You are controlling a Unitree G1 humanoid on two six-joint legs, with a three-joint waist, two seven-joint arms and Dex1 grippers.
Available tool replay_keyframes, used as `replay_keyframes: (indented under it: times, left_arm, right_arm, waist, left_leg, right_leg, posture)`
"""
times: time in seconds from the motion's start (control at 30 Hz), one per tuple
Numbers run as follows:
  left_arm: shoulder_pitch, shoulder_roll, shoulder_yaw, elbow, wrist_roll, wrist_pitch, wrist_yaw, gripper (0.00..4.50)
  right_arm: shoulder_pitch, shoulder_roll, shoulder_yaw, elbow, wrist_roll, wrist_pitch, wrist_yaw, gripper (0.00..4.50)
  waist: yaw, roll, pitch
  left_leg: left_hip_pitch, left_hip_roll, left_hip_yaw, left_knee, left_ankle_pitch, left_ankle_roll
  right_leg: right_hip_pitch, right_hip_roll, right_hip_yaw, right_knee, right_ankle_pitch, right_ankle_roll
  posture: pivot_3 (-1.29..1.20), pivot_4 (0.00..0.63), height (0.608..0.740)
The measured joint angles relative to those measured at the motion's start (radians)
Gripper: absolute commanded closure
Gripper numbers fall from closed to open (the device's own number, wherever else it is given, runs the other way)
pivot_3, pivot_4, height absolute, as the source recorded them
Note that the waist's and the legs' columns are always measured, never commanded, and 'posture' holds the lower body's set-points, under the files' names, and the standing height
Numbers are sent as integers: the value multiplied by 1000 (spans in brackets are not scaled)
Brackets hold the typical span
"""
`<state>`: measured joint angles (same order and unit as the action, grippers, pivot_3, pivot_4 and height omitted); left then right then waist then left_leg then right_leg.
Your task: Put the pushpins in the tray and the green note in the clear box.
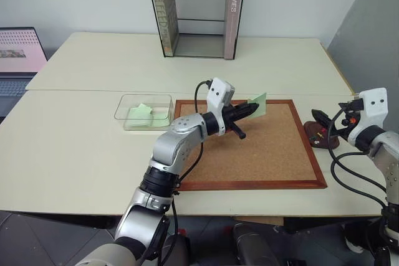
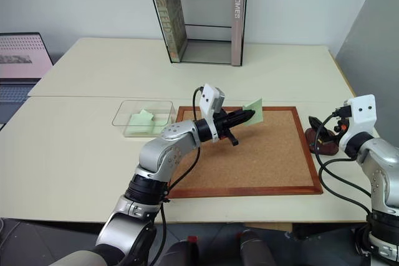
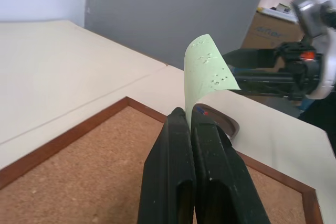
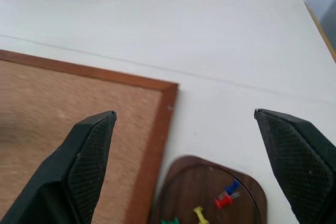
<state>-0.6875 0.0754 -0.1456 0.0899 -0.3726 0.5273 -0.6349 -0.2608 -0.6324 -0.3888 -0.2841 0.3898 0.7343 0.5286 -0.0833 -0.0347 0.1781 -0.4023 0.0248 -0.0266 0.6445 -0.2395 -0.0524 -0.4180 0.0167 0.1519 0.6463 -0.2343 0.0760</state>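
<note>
Left gripper (image 1: 254,109), clamped shut, pinches the green note (image 1: 258,104), a pale slip curling upright beyond its fingertips (image 3: 185,116).

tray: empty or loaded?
Loaded. The tray holds pushpins: red, blue, yellow and green heads show between the open right gripper fingers.
</note>
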Motion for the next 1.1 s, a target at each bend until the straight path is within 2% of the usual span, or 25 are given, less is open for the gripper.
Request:
replay_keyframes:
  times: [0.27,0.5,0.63,0.8,0.93,1.1]
  left_arm:
    - [-18,69,63,-9,46,-12,93,4500]
    - [30,217,219,-187,64,89,240,4500]
    - [129,386,291,-367,73,238,278,4500]
    - [208,529,315,-411,111,312,281,4500]
    - [251,566,306,-359,146,294,270,4500]
    - [252,581,269,-294,184,250,259,4500]
  right_arm:
    - [25,-13,29,-173,144,-13,119,33]
    - [-110,-30,155,-205,273,59,191,33]
    - [-208,-7,272,-136,262,37,228,33]
    - [-301,46,402,-18,207,-18,275,33]
    - [-364,88,517,83,120,-89,310,33]
    - [-382,90,569,99,96,-97,361,33]
  waist:
    - [-2,0,0]
    - [-4,0,1]
    - [-5,-1,1]
    - [-2,-1,2]
    - [2,-1,2]
    - [1,-1,2]
  left_leg:
    - [0,0,0,0,0,0]
    - [0,2,-1,0,0,0]
    - [0,2,0,-1,0,0]
    - [0,2,-1,0,0,0]
    - [-1,2,-2,0,0,0]
    - [-3,2,-3,-1,0,0]
  right_leg:
    - [0,0,0,1,0,0]
    - [-1,1,-1,1,0,0]
    - [-1,0,-1,0,0,0]
    - [-1,0,-3,1,0,0]
    - [-1,0,-5,0,0,-1]
    - [-3,0,-5,0,0,-1]
  posture:
    - [0,150,740]
    - [0,150,740]
    - [0,150,740]
    - [0,150,740]
    - [0,150,740]
    - [0,150,740]
